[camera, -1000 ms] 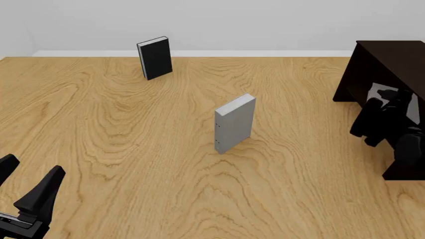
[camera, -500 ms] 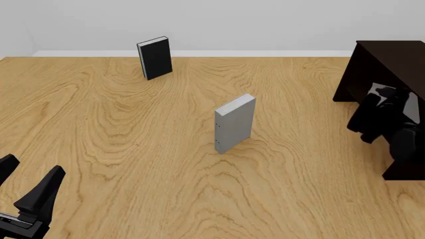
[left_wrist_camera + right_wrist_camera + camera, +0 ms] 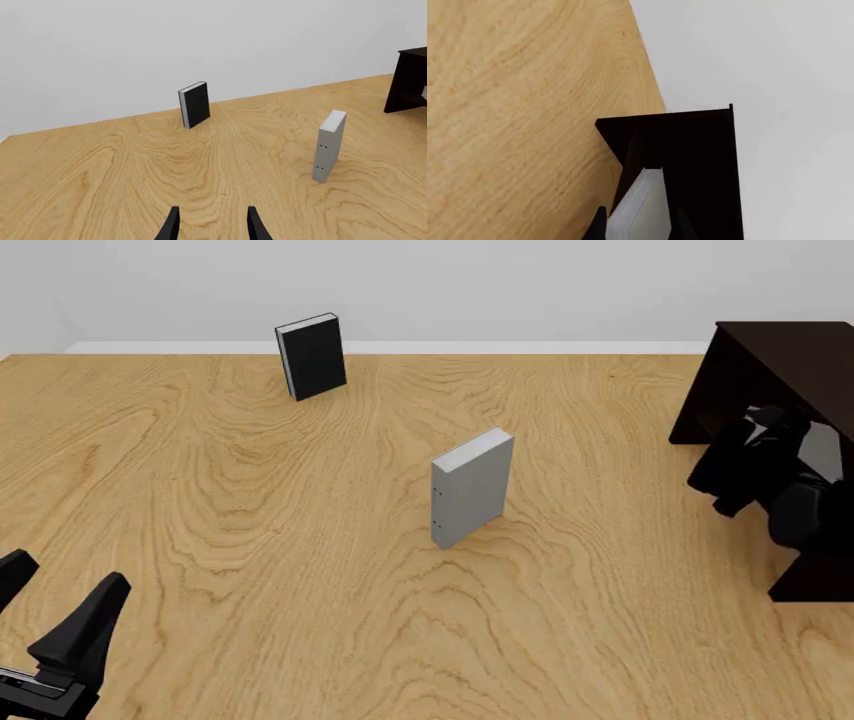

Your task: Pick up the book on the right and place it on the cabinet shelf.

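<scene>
The light-grey book [image 3: 637, 210] with its white page edge sits between the fingers of my right gripper [image 3: 639, 222], which is open around it. Just beyond it stands the very dark cabinet [image 3: 694, 150]. From the front, my right gripper [image 3: 758, 435] hangs at the open side of the cabinet [image 3: 787, 360], and only a small pale patch of the book [image 3: 762, 419] shows behind the arm. Whether the book touches the shelf I cannot tell. My left gripper [image 3: 67, 575] is open near the front left corner, its fingers [image 3: 172, 226] holding nothing.
A thicker grey book [image 3: 471, 487] stands upright mid-table, also seen in the left wrist view [image 3: 329, 145]. A black book [image 3: 311, 357] stands upright at the far left near the wall. The wooden table [image 3: 267, 490] ends at a white wall behind.
My right arm has shifted a little left and farther back along the cabinet's open side; less of the book shows. The left arm and both standing books have not moved.
</scene>
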Controlling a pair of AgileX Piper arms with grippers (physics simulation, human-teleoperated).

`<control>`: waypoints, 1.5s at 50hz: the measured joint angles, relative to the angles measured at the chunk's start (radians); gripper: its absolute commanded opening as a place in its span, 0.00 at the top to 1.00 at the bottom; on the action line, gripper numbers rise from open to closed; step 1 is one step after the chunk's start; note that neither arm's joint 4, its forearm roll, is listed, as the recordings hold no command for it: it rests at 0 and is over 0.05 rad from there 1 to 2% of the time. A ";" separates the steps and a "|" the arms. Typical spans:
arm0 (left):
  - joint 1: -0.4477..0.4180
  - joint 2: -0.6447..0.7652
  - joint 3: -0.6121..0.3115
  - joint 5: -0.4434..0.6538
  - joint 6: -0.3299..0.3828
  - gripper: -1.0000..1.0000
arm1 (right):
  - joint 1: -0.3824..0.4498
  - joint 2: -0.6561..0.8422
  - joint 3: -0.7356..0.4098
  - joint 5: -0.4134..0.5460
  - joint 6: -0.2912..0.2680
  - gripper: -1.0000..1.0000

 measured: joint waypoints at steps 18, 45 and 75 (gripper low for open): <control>0.002 0.000 0.000 0.000 0.001 0.00 | 0.048 0.027 -0.089 0.021 0.004 0.00; 0.001 0.000 0.000 0.001 0.003 0.00 | 0.127 0.004 -0.141 0.061 0.027 0.00; -0.005 0.000 0.000 -0.002 0.004 0.00 | 0.214 -0.287 -0.136 0.318 0.257 0.00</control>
